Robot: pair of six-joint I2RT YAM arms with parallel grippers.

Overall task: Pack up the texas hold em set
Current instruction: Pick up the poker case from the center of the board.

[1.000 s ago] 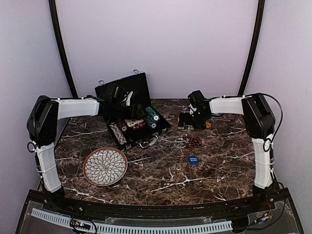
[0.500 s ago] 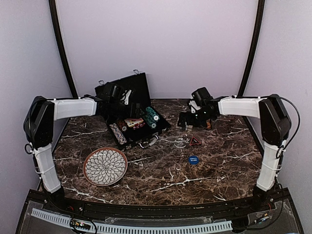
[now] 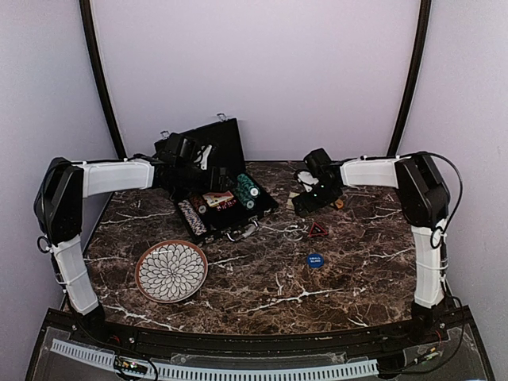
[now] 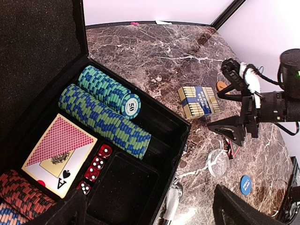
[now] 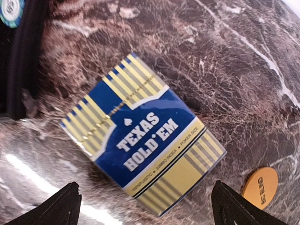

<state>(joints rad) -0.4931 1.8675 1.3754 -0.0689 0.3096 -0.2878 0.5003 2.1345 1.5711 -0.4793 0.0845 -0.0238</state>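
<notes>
While right gripper (image 5: 144,197) hangs wide above card deck (image 5: 143,133) | long axis diagonal to jaws | left gripper (image 4: 147,206) wide, farther off

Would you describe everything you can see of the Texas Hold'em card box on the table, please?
The card box is a blue carton with yellow stripes at both ends, a spade and white lettering TEXAS HOLD'EM. It looks like glossy cardboard and lies flat, face up, on the marble table, outside the briefcase and apart from the orange button. The right gripper hovers over it, fingers spread open; only the table touches it.
</notes>
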